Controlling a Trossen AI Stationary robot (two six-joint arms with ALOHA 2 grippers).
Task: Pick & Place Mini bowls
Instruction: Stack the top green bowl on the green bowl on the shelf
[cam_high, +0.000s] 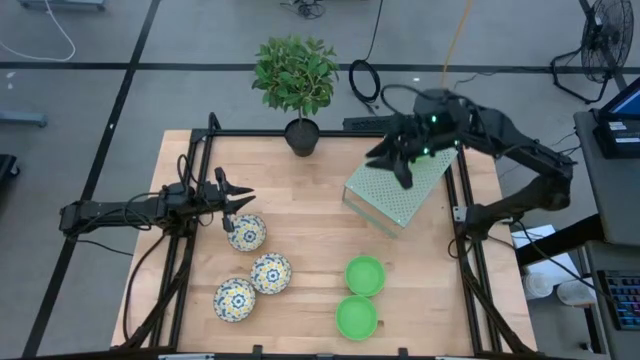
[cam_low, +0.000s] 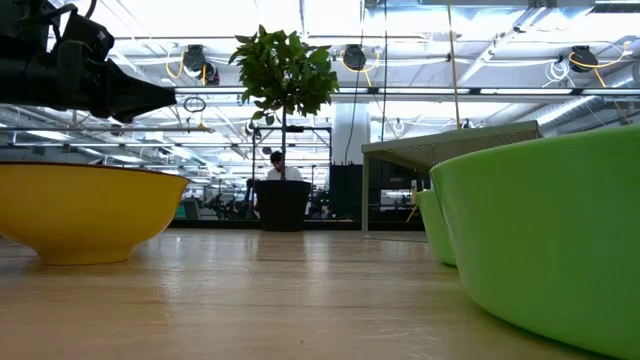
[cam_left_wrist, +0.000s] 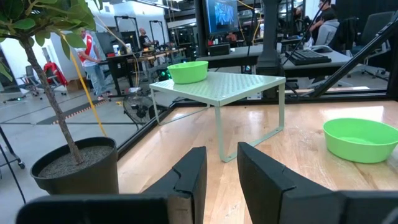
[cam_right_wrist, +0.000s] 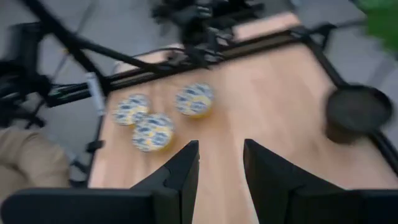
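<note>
You've got 1 green bowl (cam_left_wrist: 188, 71) on the rack (cam_high: 400, 185), upper right; 5 left. Right gripper (cam_right_wrist: 221, 163) spread, empty; left gripper (cam_left_wrist: 221, 171) same.

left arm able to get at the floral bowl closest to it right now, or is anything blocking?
Probably yes. The left gripper sits open and empty beside the nearest floral bowl, nothing between them. The other floral bowls lie farther along, and the right gripper is away over the green rack.
</note>
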